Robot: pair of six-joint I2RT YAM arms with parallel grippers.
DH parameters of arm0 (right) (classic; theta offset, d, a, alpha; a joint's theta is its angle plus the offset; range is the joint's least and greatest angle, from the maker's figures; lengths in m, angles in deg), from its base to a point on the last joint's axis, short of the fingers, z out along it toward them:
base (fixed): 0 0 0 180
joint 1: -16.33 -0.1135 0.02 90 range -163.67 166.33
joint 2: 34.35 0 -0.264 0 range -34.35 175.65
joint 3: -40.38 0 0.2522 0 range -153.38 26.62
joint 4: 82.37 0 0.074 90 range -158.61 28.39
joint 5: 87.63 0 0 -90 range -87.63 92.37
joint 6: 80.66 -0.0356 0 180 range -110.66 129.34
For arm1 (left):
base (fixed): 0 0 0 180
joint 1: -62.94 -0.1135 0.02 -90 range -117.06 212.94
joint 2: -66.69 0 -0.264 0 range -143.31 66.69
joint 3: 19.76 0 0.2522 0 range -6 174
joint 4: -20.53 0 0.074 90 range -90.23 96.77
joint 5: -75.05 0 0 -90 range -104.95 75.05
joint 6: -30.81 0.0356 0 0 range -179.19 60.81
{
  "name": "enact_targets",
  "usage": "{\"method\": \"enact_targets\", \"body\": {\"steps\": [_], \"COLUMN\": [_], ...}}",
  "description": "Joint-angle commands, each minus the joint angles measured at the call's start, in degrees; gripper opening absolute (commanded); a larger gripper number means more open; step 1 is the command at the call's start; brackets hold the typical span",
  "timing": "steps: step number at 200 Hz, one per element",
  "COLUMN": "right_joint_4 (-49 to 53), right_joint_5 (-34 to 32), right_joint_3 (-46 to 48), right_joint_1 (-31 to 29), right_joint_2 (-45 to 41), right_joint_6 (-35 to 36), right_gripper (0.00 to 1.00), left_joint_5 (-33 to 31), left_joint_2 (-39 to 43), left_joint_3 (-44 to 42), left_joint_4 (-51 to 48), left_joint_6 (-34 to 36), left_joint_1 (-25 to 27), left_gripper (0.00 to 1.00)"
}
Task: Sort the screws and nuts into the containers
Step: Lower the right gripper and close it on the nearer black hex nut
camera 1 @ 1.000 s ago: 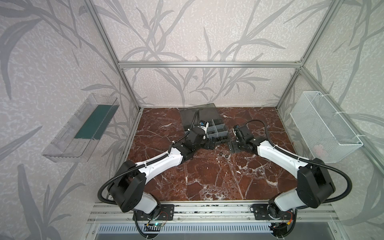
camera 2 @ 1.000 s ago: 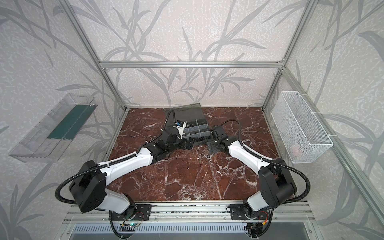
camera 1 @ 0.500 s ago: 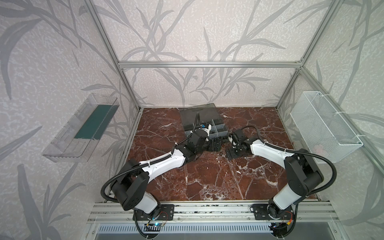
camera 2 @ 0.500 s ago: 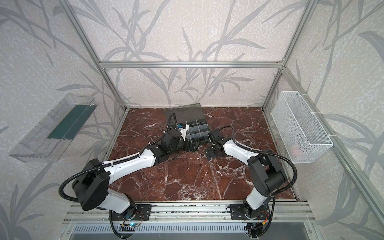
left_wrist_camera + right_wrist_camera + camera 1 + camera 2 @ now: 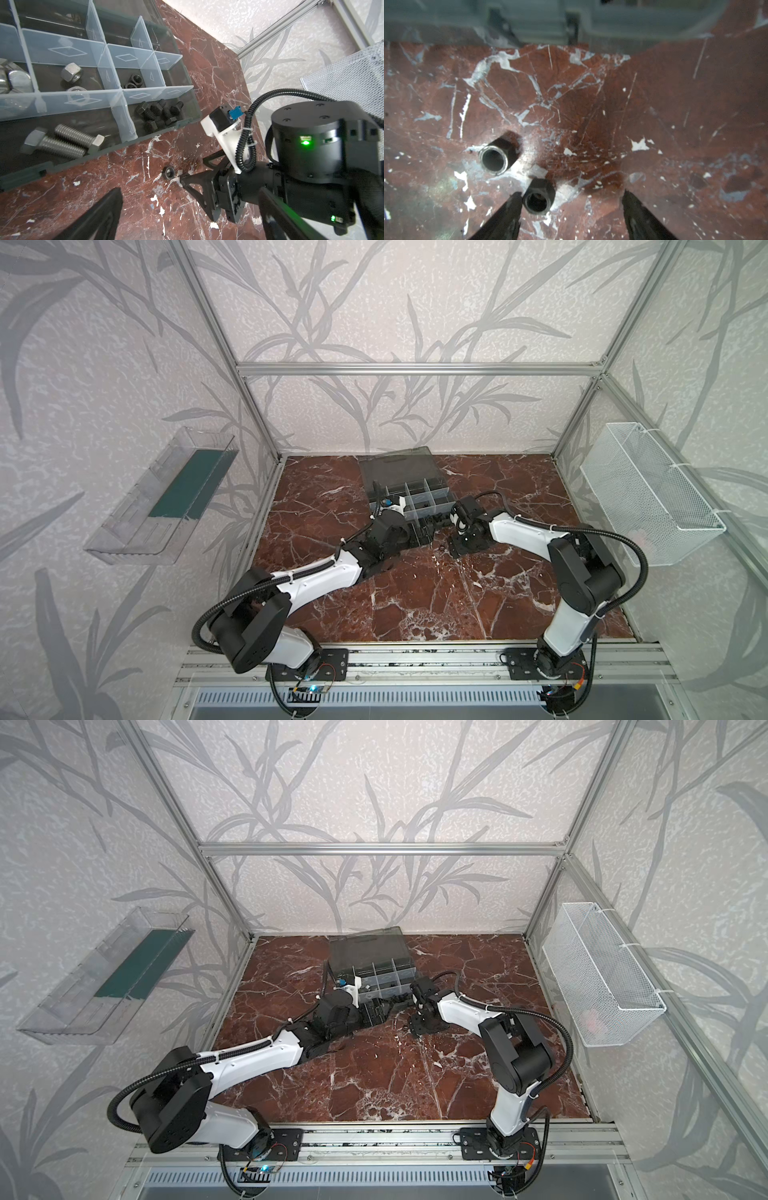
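The dark grey organizer case (image 5: 432,509) (image 5: 376,986) stands at the back middle with its lid open. Its containers (image 5: 62,52) hold silver bolts (image 5: 62,141), black bolts (image 5: 158,116), black nuts (image 5: 133,81) and a silver hex nut (image 5: 70,72). Two black nuts lie on the marble in front of the case. My right gripper (image 5: 572,197) (image 5: 455,549) is down on the marble, open, with one nut (image 5: 538,199) against one fingertip (image 5: 513,202). The other nut (image 5: 494,158) (image 5: 170,172) lies just beyond. My left gripper (image 5: 190,190) (image 5: 422,531) hovers open and empty at the case's front edge.
A clear plastic tray (image 5: 162,497) hangs on the left wall and a white wire-mesh basket (image 5: 648,493) on the right wall. The two grippers are close together in front of the case. An aluminium rail (image 5: 415,655) runs along the front edge.
My right gripper has come forward and down onto the marble beside the loose nuts, and its jaws have narrowed. The left gripper has drawn back slightly and stayed open.
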Motion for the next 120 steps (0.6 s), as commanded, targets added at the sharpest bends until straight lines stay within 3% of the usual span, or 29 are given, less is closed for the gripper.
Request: {"method": "enact_targets", "body": {"steps": [1, 53, 120], "right_joint_4": [2.5, 4.4, 3.3], "right_joint_5": [0.9, 0.8, 2.5], "right_joint_3": [-1.8, -4.0, -1.0], "right_joint_1": [-0.6, -1.8, -1.9], "right_joint_2": [1.5, 3.5, 0.2], "right_joint_6": [-0.1, -0.1, -0.2], "right_gripper": [0.71, 0.62, 0.56], "left_joint_5": [-1.9, -3.1, -4.1], "left_joint_2": [0.8, 0.8, 1.9], "left_joint_3": [-0.4, -0.7, -0.8], "left_joint_4": [2.1, 2.0, 2.0], "left_joint_6": [-2.8, -2.3, -0.8], "left_joint_1": [0.1, -0.2, -0.8], "left_gripper": [0.99, 0.99, 0.99]}}
